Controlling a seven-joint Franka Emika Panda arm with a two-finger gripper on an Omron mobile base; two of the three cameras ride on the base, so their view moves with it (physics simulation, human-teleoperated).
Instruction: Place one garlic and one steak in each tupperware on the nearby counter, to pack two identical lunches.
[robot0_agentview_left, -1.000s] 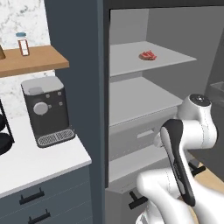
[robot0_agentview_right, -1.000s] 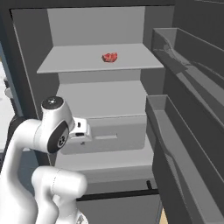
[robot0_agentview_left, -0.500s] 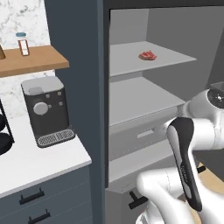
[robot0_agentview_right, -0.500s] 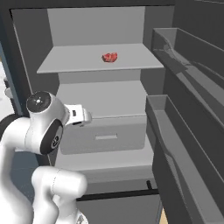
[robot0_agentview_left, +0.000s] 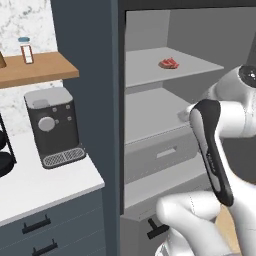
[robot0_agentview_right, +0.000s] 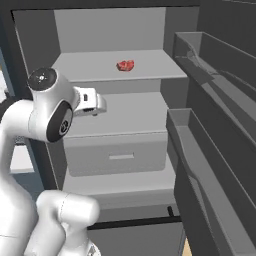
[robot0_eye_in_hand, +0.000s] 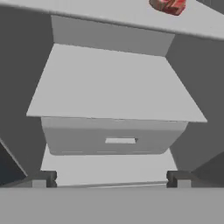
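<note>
Left base view: an open fridge (robot0_agentview_left: 165, 125) stands right of the white counter (robot0_agentview_left: 45, 187), with grey shelves and a drawer (robot0_agentview_left: 160, 155) inside. A red steak (robot0_agentview_left: 169, 63) lies on the upper shelf (robot0_agentview_left: 150, 70), about mid-width and well back from the front edge. The white arm rises from the lower right and bends in front of the fridge opening, its dark-striped link crossing the drawer's right end. On the counter a dark coffee machine (robot0_agentview_left: 52, 125) sits near the right edge, close to the fridge's side wall. Above it a wooden wall shelf (robot0_agentview_left: 35, 72) carries a small jar (robot0_agentview_left: 26, 50) with a blue lid.

In the right base view the steak (robot0_agentview_right: 126, 65) sits about mid-width on the upper shelf, and the hand reaches in at the level of the middle shelf (robot0_agentview_right: 120, 112), below and left of the steak and apart from it. The open fridge door with its bins (robot0_agentview_right: 210, 150) runs along the right.

In the hand view the gripper (robot0_eye_in_hand: 113, 178) shows two dark tips spread wide, nothing between them. The steak (robot0_eye_in_hand: 168, 5) is at the top edge, on the shelf above the bare middle shelf and the drawer.
</note>
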